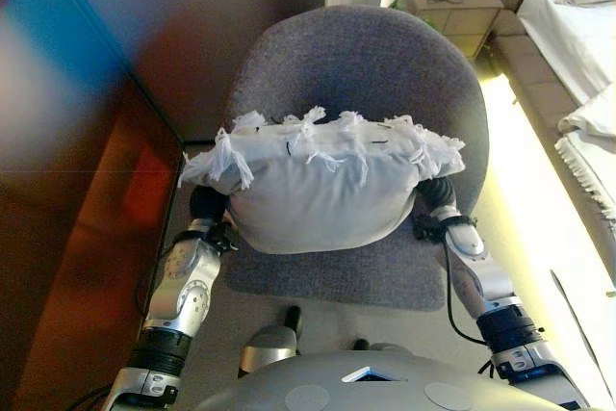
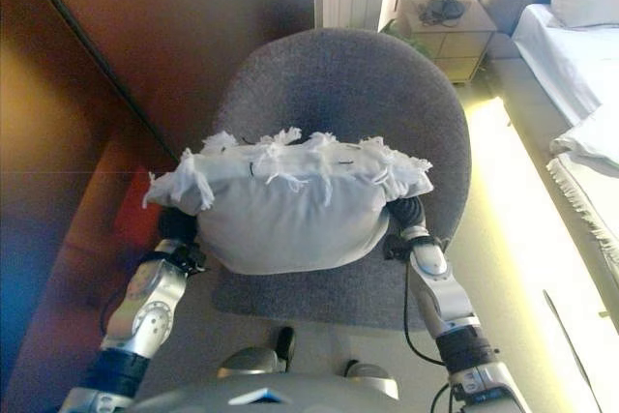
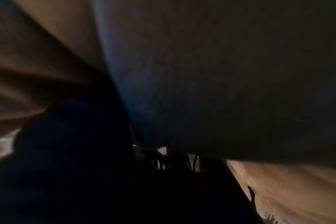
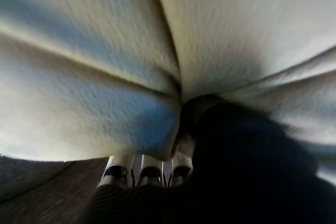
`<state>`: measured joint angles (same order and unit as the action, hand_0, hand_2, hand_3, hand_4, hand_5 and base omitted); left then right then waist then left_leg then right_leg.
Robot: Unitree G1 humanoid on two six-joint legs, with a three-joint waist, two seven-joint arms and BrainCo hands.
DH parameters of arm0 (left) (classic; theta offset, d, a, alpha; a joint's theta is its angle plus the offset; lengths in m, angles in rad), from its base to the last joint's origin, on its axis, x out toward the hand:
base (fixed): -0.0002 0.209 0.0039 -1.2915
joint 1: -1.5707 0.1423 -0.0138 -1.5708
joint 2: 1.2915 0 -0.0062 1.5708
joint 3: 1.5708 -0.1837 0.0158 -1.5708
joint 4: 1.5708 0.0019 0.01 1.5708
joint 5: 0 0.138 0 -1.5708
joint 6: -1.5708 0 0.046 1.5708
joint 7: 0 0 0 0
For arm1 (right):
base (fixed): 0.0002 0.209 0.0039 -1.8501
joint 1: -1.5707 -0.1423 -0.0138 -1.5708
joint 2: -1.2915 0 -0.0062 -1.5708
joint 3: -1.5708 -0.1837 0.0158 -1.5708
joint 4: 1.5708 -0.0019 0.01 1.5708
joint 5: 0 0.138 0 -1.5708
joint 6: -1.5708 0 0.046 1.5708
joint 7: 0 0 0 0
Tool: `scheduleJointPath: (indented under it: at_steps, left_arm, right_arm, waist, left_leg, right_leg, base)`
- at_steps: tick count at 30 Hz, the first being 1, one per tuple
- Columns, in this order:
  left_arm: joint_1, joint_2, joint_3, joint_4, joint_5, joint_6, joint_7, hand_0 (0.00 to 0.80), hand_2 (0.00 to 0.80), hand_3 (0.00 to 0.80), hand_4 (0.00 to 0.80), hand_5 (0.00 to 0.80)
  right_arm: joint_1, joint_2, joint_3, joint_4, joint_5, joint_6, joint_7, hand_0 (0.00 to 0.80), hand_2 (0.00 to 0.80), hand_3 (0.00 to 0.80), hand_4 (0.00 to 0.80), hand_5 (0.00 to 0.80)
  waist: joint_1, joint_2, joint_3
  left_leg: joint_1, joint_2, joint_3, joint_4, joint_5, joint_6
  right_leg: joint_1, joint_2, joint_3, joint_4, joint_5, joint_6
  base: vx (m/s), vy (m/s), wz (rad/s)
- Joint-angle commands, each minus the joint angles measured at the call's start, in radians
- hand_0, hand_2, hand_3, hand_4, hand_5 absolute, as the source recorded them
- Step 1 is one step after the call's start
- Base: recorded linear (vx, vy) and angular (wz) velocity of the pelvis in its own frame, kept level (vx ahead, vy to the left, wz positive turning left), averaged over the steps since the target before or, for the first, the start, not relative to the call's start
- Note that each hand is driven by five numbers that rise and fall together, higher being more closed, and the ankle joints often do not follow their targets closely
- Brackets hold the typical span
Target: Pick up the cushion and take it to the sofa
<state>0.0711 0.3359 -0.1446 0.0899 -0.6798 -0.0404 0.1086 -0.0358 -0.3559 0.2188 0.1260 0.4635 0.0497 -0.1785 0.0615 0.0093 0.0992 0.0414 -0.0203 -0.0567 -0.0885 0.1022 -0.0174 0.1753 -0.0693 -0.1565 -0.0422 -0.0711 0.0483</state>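
A: So, status check. Where is the cushion [image 1: 318,185]?

B: Between the two hands, above the seat of the grey armchair [image 1: 385,64]. Its fringed edge points to the far side; the smooth body bulges toward the near side. Whether its underside is clear of the seat or touching it, I cannot tell.

A: Left hand [image 1: 207,204]?

B: At the cushion's left end, tucked under the fabric. Only the dark cover shows in the head views, and the left wrist view is dark. Finger state: cannot tell.

A: Right hand [image 4: 149,169]?

B: At the right end, dark cover pushed into the cloth so it creases around it. Its own wrist view shows a row of silver fingers side by side under the cushion, but their tips are hidden. Curled or straight: cannot tell.

A: Progress?

B: Judged: two-sided hold looks established, lift done, cushion being lowered onto the armchair. Setting down and release are left. The armchair looks to be the sofa meant; a bed [image 1: 577,36] sits far right, a nightstand [image 1: 457,7] beside it.
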Motion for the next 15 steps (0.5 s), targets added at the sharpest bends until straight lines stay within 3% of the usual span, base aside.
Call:
scheduleJointPath:
  at_steps: [1, 15]
  left_arm:
    - [-0.149, -0.035, -0.082, 0.007, 0.054, -0.012, -0.023, 0.8, 0.8, 0.8, 0.8, 0.8]
    - [-0.353, -0.111, -0.197, 0.275, 0.071, -0.043, -0.042, 0.8, 0.8, 0.8, 0.8, 0.8]
  right_arm:
    - [-0.085, 0.065, 0.064, -0.053, 0.015, -0.044, -0.038, 0.8, 0.8, 0.8, 0.8, 0.8]
    - [-0.21, 0.122, 0.076, 0.12, -0.015, -0.033, -0.28, 0.8, 0.8, 0.8, 0.8, 0.8]
  waist:
    - [-0.011, -0.006, -0.059]
    - [-0.062, 0.012, -0.057]
  left_leg:
    - [0.037, 0.055, 0.067, 0.001, -0.041, -0.027]
    - [0.072, 0.059, 0.095, 0.001, -0.061, -0.029]
  right_leg:
    - [-0.09, -0.044, 0.018, -0.045, 0.163, 0.042]
    - [-0.073, -0.042, 0.048, -0.045, 0.159, 0.047]
  base:
    - [0.0, 0.0, 0.0]
    - [0.039, -0.008, -0.03]
